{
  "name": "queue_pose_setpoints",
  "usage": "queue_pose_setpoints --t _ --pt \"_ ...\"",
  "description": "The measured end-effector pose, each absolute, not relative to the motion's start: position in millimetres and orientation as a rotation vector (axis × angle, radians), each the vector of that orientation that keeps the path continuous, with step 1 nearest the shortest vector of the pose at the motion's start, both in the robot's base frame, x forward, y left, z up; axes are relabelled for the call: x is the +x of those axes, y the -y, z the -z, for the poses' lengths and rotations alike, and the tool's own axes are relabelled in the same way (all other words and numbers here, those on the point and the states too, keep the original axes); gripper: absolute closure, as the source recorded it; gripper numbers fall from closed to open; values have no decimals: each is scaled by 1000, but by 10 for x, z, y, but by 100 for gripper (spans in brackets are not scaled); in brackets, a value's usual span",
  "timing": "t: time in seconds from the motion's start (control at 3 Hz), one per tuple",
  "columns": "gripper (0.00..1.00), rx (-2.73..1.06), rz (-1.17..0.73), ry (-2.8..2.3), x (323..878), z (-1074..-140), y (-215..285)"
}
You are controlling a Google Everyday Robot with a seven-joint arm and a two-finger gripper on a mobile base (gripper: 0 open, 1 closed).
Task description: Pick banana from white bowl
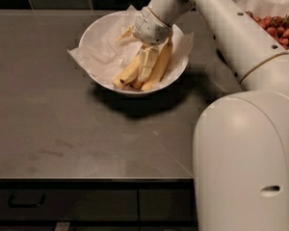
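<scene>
My gripper (146,70) is down inside the white bowl (92,35), a wide, round, glossy dish lined with crinkled white paper (102,53) whose corners poke over the rim. The banana (128,72), plump, curved and bright yellow with a dark tip, lies right against me on the side away from the strawberries (274,25). A slimmer orange-tinted banana (160,64) lies against my other side. My jaws are open and don't hold anything yet. Beneath the bowl is a matte dark counter (62,129).
</scene>
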State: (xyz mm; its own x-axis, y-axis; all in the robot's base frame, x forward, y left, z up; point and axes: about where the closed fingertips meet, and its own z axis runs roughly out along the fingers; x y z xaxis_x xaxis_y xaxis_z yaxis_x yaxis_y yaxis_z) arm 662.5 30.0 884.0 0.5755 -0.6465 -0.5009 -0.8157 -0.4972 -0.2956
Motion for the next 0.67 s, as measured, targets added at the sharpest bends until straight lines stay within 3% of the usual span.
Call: queue_pose_setpoints --t 0.67 --pt "76 -2275 -440 -1206 6566 -8819 -260"
